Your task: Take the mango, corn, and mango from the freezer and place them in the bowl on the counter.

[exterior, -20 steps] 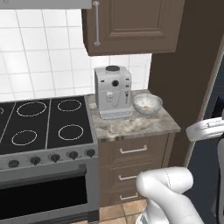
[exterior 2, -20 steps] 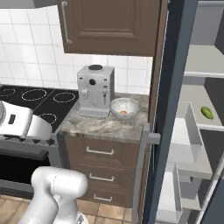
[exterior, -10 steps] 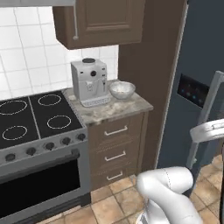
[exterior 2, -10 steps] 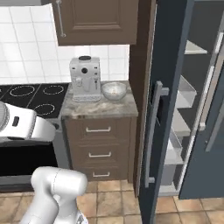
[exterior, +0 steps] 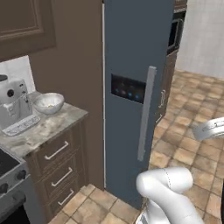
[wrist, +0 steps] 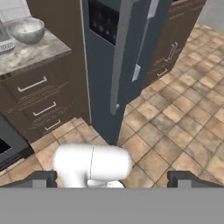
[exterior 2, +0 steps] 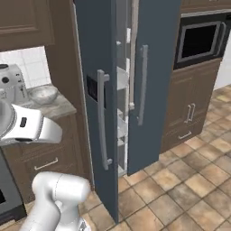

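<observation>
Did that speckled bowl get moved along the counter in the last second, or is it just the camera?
No. The bowl sits right beside the coffee machine on the counter, as before; the base drove, shifting the whole view.

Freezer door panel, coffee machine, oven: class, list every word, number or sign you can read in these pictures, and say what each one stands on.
None can be read.
Freezer door panel: small blue and red lights, too blurred to read.
Coffee machine: no legible label.
Wall oven: no legible label.
</observation>
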